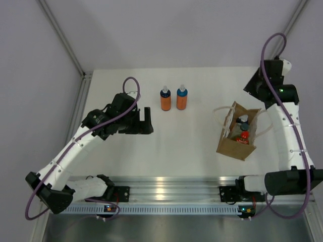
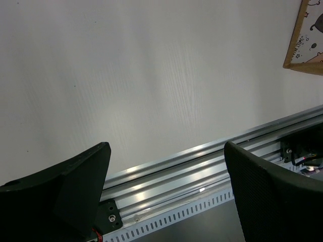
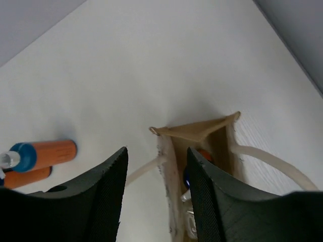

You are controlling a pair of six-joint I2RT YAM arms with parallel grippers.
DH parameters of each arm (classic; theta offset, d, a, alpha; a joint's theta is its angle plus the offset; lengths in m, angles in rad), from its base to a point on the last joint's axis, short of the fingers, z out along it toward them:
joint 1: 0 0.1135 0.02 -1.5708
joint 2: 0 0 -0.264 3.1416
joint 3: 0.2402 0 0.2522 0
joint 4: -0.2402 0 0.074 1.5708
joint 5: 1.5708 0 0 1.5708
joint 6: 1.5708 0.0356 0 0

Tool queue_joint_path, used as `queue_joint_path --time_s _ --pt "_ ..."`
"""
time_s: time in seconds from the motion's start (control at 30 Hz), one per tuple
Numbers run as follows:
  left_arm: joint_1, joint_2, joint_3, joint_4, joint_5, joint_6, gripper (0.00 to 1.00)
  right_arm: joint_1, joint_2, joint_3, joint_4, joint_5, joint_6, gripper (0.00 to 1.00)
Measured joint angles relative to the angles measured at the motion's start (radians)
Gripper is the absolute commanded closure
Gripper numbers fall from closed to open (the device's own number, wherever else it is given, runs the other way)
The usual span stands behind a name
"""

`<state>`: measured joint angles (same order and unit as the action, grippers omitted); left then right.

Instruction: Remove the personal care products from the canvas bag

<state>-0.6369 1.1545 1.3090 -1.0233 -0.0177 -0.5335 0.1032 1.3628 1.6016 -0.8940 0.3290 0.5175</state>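
Right gripper (image 3: 157, 151) partly spread, empty, near canvas bag (image 3: 197, 132), left gripper (image 2: 166, 146) wide, empty

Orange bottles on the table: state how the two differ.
The dark-blue-capped bottle has a darker cap than the light-blue-capped bottle. The dark-blue-capped bottle stands farther from the bag; the light-blue-capped bottle stands nearer. Both are orange, upright and outside the bag.

Bare worktop (image 1: 192, 146) spreads between my left fingers (image 2: 75, 191) and the canvas bag (image 1: 233, 146); two orange bottles (image 1: 165, 102) stand farther back.
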Motion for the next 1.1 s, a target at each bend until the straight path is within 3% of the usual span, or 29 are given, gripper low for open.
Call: queue_joint_path --time_s 0.23,0.63,1.1 --pt "0.0 0.025 0.0 0.0 0.025 -0.014 0.02 -0.082 -0.034 -0.106 -0.105 0.007 0.01 0.59" --pt "0.0 0.037 0.0 0.0 0.04 0.005 0.02 -0.082 -0.055 -0.23 -0.153 0.014 0.195 0.6" --pt "0.0 0.037 0.0 0.0 0.035 0.008 0.02 -0.079 -0.06 -0.293 -0.145 0.01 0.246 0.59"
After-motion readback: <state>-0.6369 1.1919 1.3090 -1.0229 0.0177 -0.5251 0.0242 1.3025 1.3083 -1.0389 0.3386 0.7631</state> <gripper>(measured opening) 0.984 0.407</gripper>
